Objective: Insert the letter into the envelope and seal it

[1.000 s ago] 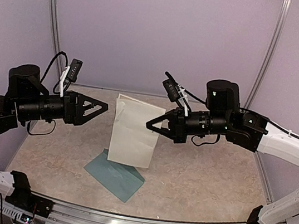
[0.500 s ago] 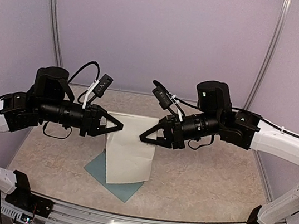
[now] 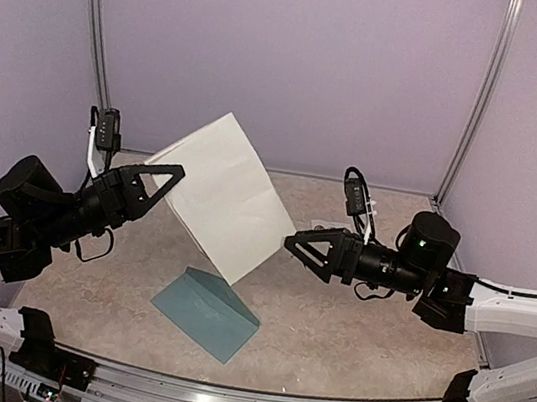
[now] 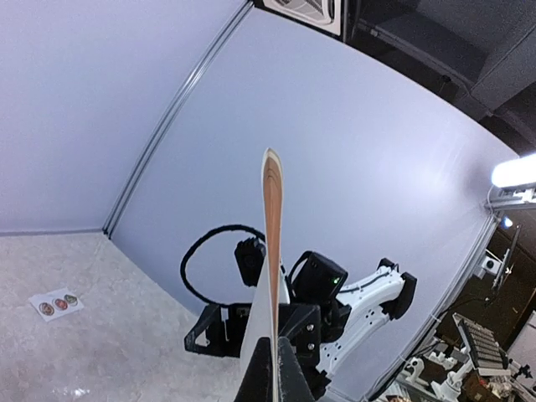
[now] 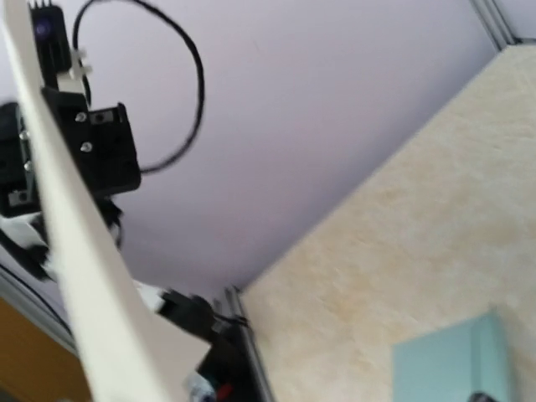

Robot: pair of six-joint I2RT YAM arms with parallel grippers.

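Cream paper, the letter [image 3: 221, 194], hangs tilted above the middle of the tabletop [image 3: 361, 326], pinched at its left corner by the left gripper [image 3: 169, 176] on a raised arm. The right gripper [image 3: 296, 245] (jaws spread, empty) points leftward near the sheet's right corner. The envelope [image 3: 206, 311] lies by the front edge.

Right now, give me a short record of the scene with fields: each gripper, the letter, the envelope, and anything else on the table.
left gripper: shut on the letter's left corner
right gripper: open, holding nothing, tips close beside the letter's right edge
letter: lifted off the table, tilted, plain white back toward the top camera
envelope: teal, flat on the table under the letter's lowest corner, not held
sticker strip: lying on the table
task state: letter not yet in the envelope
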